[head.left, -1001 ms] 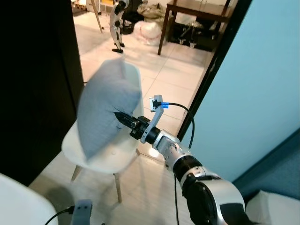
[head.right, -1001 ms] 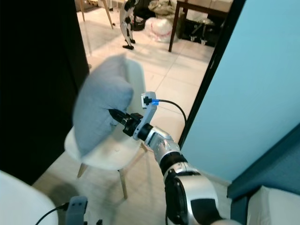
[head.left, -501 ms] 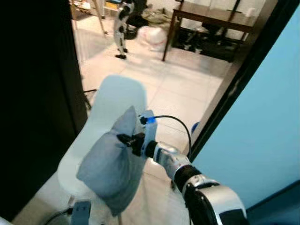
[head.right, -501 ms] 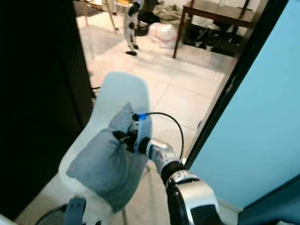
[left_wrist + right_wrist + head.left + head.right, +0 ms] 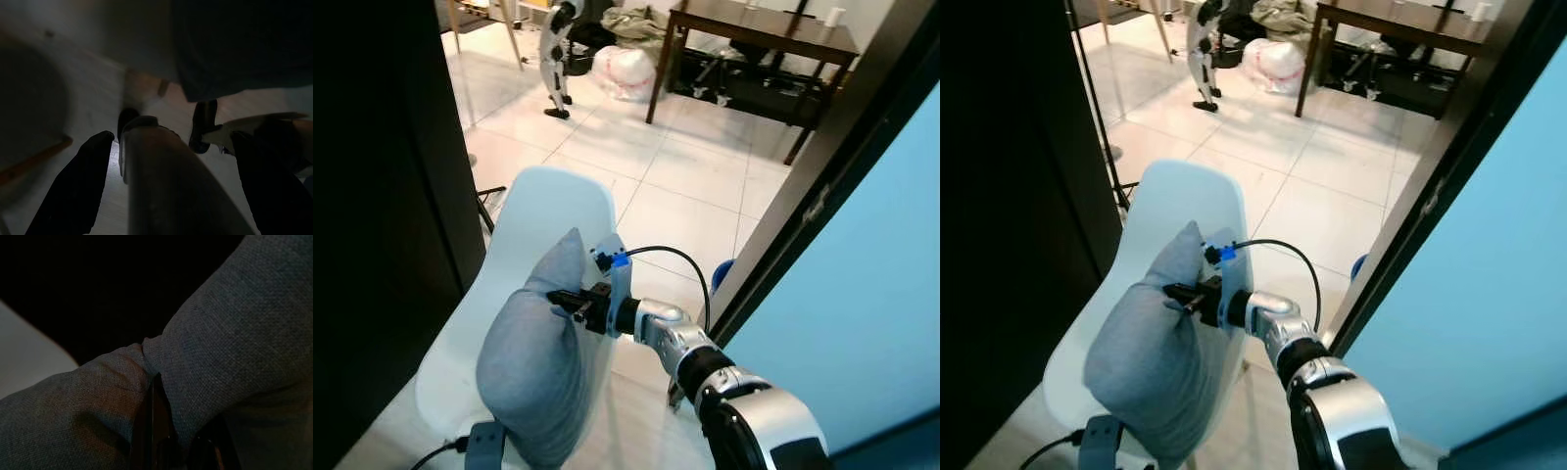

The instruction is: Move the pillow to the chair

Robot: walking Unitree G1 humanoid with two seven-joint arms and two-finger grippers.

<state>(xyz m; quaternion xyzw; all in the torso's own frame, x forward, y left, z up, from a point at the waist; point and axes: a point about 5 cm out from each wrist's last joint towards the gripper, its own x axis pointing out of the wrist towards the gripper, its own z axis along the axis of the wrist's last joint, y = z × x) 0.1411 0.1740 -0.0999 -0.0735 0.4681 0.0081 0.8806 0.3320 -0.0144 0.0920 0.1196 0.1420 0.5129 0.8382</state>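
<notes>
I have the right gripper (image 5: 556, 298) pinched tight on a fold of the grey pillow (image 5: 533, 377), which stands on the white chair (image 5: 548, 201) seat against its backrest. My left gripper (image 5: 161, 147) hangs low with fingers spread.

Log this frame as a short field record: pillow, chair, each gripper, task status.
pillow: grey pillow, upright, over the chair's seat
chair: white shell chair, pillow in front of its backrest
right gripper: right gripper, jaws pinched into the pillow's fabric
left gripper: left gripper, low and idle, jaws apart
task status: pillow at the chair, not yet released
</notes>
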